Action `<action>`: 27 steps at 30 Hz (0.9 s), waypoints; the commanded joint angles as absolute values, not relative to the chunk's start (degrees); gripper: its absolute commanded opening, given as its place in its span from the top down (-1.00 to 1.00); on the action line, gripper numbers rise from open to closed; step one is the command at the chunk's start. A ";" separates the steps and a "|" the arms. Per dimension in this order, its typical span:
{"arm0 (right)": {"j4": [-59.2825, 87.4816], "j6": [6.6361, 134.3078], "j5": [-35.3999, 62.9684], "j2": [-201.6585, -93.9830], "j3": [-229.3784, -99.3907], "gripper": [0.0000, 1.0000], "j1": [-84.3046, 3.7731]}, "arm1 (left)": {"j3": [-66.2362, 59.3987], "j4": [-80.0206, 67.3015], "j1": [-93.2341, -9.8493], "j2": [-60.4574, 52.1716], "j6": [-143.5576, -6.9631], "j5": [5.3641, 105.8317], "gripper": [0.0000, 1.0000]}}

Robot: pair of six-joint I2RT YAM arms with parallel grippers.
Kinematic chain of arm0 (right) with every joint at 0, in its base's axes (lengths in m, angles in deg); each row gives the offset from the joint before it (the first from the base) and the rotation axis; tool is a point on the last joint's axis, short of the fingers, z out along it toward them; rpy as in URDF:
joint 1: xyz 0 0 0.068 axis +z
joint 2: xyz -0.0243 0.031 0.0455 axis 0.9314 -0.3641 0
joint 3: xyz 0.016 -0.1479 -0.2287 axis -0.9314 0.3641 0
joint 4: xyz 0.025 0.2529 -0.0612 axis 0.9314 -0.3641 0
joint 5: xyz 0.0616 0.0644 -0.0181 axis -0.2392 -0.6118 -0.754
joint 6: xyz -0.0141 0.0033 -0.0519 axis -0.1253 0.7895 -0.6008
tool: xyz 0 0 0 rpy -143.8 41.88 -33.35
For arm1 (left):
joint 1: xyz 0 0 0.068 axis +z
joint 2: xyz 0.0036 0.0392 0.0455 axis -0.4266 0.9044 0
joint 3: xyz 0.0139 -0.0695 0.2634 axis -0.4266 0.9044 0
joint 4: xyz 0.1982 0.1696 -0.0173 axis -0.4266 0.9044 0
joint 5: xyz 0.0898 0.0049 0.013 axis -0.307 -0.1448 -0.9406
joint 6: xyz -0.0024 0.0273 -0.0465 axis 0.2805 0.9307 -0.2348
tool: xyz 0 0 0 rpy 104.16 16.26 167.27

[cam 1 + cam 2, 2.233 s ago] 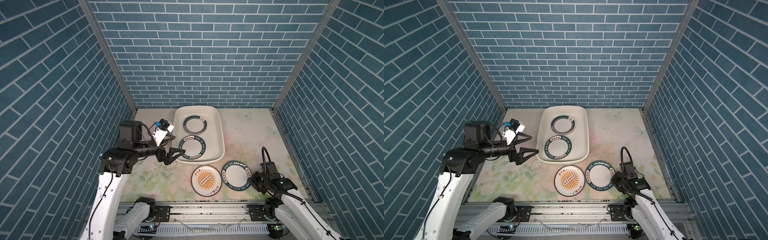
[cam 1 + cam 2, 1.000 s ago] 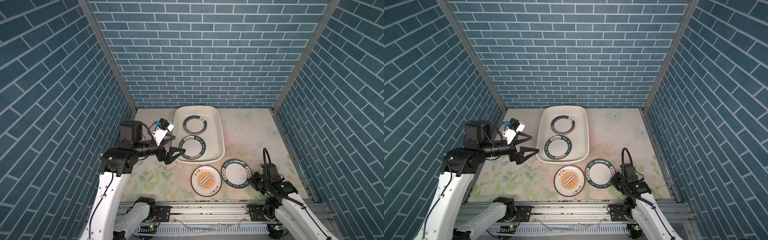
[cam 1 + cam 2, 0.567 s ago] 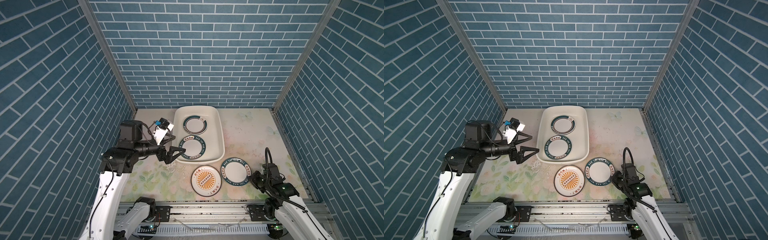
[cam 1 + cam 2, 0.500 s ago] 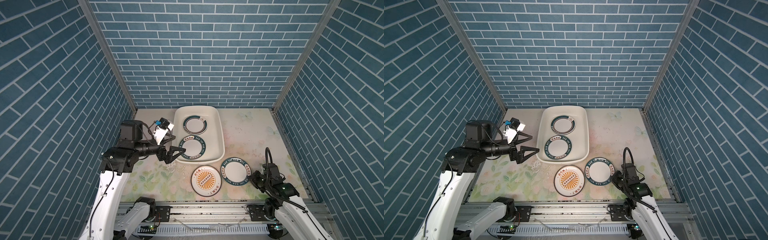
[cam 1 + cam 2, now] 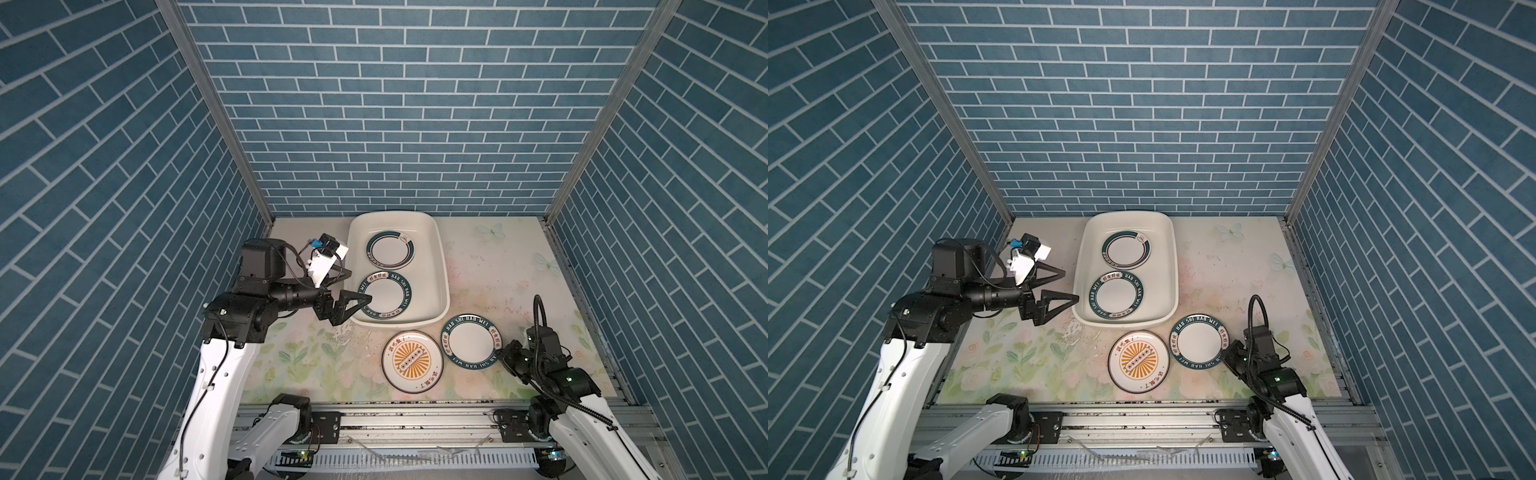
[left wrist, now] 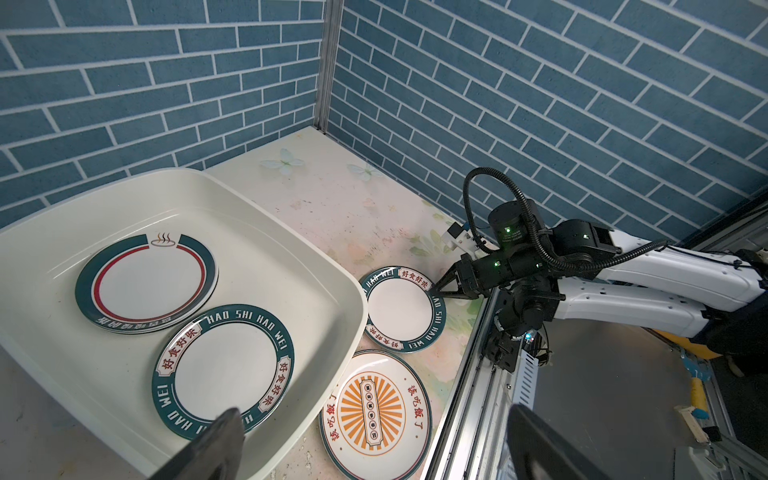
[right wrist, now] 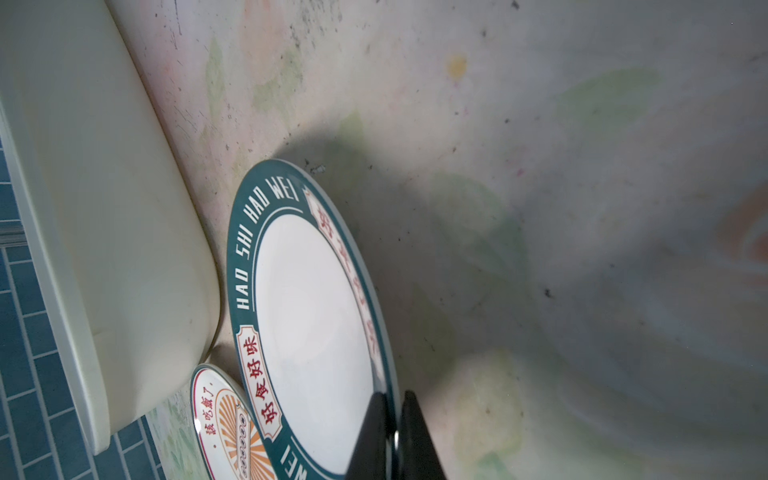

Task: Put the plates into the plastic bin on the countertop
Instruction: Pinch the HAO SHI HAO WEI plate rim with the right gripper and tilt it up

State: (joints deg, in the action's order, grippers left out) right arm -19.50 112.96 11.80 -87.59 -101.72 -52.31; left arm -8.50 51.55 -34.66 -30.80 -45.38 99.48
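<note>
Both top views, right gripper: clamped on the rim of the loose teal plate, its gripped edge raised off the countertop just outside the bin.
Both top views, left gripper: fingers spread wide, hovering at the bin's left rim.
Both top views, bin: emblem plate at the back, binned teal plate in front.
Both top views, sunburst plate: on the countertop, right against the loose teal plate.
Left wrist: its own fingers stood well apart over the bin's corner.
Right wrist: fingers pinched the plate's teal rim between them.
</note>
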 commanded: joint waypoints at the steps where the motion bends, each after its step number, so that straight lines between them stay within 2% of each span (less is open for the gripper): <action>1: -22.53 113.91 13.95 -87.61 -102.68 0.89 -52.49 | -10.11 51.03 -34.95 -30.79 -45.67 100.46 -0.99; 10: -22.72 113.33 14.11 -88.06 -104.42 1.00 -52.48 | -10.46 51.12 -35.01 -30.66 -45.73 100.45 -0.99; 27: -22.26 111.77 15.46 -89.66 -111.62 1.00 -52.52 | -10.69 51.12 -35.01 -30.80 -45.69 100.30 -0.99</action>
State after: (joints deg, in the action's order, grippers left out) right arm -22.41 112.67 13.97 -89.23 -108.45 -52.33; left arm -9.33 51.49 -34.66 -30.71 -45.40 99.68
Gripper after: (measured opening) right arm 0.072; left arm 0.995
